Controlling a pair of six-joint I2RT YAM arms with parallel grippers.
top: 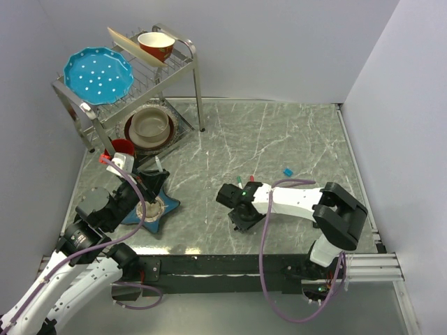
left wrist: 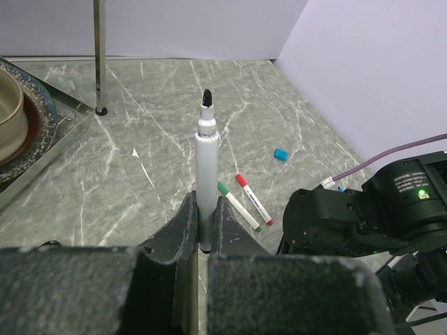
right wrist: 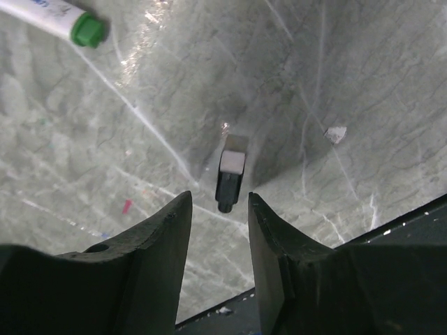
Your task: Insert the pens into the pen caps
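Note:
My left gripper is shut on a grey-white pen with its black tip bare and pointing away. In the top view this gripper is above the table's left side. My right gripper is open, low over the table near the front edge. A black pen cap lies just beyond its fingertips, in line with the gap. A green-capped pen and a red-capped pen lie side by side mid-table. A blue cap lies alone to the right.
A blue star-shaped dish lies under my left gripper. A wire dish rack with a blue plate, bowls and a red mug stands at the back left. The table's front edge is close to my right gripper.

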